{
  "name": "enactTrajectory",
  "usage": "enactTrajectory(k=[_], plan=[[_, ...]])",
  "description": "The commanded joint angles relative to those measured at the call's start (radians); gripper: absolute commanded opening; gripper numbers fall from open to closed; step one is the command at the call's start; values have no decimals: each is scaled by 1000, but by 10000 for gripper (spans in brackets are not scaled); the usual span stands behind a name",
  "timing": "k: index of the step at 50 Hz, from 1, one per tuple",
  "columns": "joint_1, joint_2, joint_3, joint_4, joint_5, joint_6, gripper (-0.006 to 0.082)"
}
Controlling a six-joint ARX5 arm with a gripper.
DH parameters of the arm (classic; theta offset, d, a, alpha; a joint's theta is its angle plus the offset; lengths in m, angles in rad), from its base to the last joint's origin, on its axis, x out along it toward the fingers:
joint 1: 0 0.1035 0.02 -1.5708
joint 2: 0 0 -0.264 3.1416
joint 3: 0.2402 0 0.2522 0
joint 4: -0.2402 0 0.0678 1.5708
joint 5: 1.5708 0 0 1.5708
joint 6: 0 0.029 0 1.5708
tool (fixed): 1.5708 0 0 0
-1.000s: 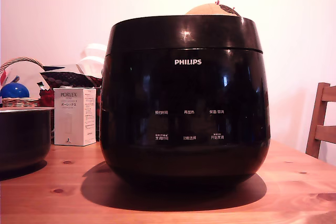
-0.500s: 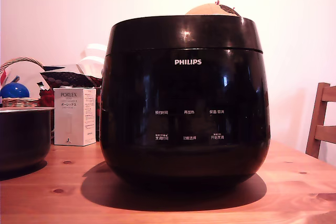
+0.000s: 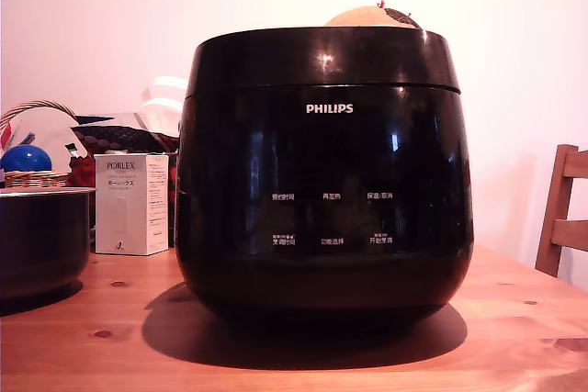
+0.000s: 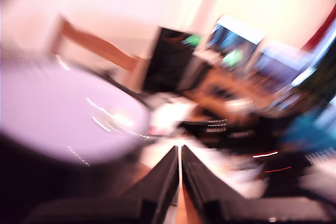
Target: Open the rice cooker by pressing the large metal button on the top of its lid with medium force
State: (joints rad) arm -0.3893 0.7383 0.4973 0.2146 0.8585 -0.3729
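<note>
Exterior view, table (image 3: 514, 328): you see bare wood running across the whole foreground.
Rice cooker (image 3: 323, 172): it stands mid-table, filling most of your view, its white PHILIPS lettering and small labels facing you.
Lid (image 3: 322, 57): the black upper band sits closed on the body; the top face is out of your sight.
Dark pot (image 3: 41, 240): with a pale rim, it stands at the exterior view's left, apart from the cooker.
White box (image 3: 131, 204): marked PORLEX, it is upright between pot and cooker, further back.
Chair (image 3: 562, 222): you see part of its wooden back at the exterior view's right edge.
Gripper (image 4: 180, 169): the wrist view is badly blurred; its two black fingers lie almost together, a thin slit between them, with nothing held.
</note>
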Motion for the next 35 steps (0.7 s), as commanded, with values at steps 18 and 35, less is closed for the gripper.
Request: enactTrajectory(k=[18,35], plan=[[-190,386,219,55,-163,244,-19],[-294,587,308,39,-304,386,-19]])
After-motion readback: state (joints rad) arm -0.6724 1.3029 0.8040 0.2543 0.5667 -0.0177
